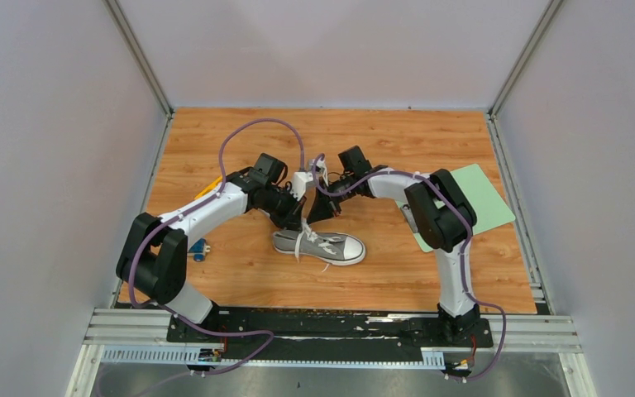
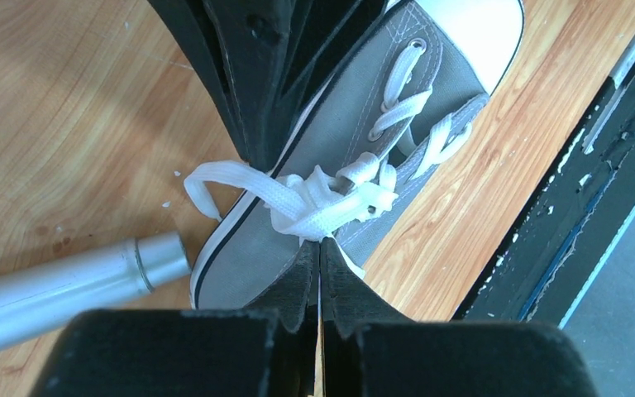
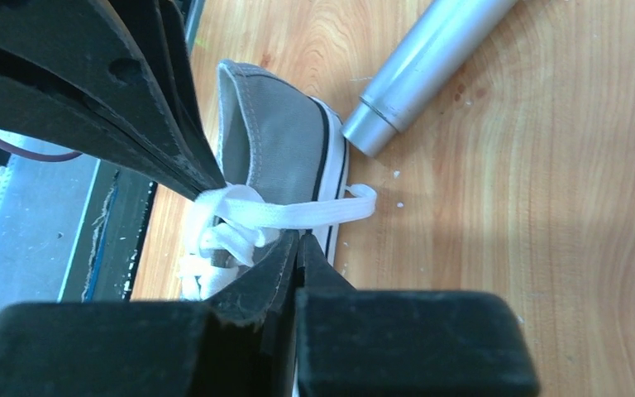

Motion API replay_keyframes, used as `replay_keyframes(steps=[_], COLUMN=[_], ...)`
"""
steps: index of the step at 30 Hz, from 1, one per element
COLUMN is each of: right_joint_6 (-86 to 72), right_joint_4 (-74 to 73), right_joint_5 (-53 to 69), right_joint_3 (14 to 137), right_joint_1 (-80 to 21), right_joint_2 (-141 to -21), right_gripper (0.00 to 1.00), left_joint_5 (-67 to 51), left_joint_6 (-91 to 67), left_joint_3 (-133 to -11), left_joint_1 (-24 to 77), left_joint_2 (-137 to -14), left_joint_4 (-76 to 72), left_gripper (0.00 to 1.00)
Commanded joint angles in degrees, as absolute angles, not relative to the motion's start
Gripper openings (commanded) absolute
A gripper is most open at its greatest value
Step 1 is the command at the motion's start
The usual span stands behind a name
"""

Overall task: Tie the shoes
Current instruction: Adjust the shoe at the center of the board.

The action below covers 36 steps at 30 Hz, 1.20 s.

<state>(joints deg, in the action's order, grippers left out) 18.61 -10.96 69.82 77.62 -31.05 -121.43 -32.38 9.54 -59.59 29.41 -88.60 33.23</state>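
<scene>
Shoe (image 1: 322,247): upright on table (image 1: 397,281), toe toward the right arm's side, directly under both grippers.
Weight: judged light; likely to slide or tip under a sideways pull on the lace.
Canvas (image 2: 355,124): soft grey cloth, yielding to pressure; poor place to grip.
Toe cap (image 2: 471,33): white rubber, stiffer than the canvas; probably some friction against the wood.
Lace (image 2: 322,203): flat, white, limp; bunched in a loose knot over the tongue, with one loop hanging off the side toward the tube.
Left gripper (image 2: 321,248): fingers pressed together, pinching the lace at the knot.
Right gripper (image 3: 298,240): fingers pressed together at the base of the loop, not pinching the lace.
Hold point: lace only, close to the knot, across its flat faces; no grip on canvas or rubber needed.
Handling: slow, level, opposed pulls advised; shoe otherwise unrestrained.
Risk: thin flat lace apt to slip out of shut fingers; loose knot apt to fall open under uneven tension.
Tube (image 3: 417,74): silver, lying on the table just beside the shoe; contact not discernible.
</scene>
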Motion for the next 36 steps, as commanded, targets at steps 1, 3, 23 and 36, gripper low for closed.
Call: replay_keyframes(steps=[1, 3, 23, 36], right_joint_6=[18.87, 18.80, 21.18, 13.80], right_joint_4=[-8.26, -8.10, -19.24, -27.87], right_joint_5=[66.13, 63.75, 50.72, 56.08], right_joint_3=[75.54, 73.52, 65.59, 60.57], right_joint_1=[-29.04, -27.66, -24.84, -32.39], right_joint_2=[-116.84, -114.83, -107.23, -105.91], right_gripper=[0.00, 0.00, 0.26, 0.27], left_joint_5=[-31.10, -30.06, -32.54, -32.07], left_joint_6=[11.47, 11.99, 13.11, 16.12], left_joint_3=[-60.50, -60.34, -59.23, -62.60], left_joint_1=[29.53, 29.53, 29.83, 31.90], left_joint_2=[-85.68, -84.99, -86.66, -90.86], left_joint_4=[34.59, 35.23, 33.68, 35.80], left_gripper=[0.00, 0.00, 0.00, 0.00])
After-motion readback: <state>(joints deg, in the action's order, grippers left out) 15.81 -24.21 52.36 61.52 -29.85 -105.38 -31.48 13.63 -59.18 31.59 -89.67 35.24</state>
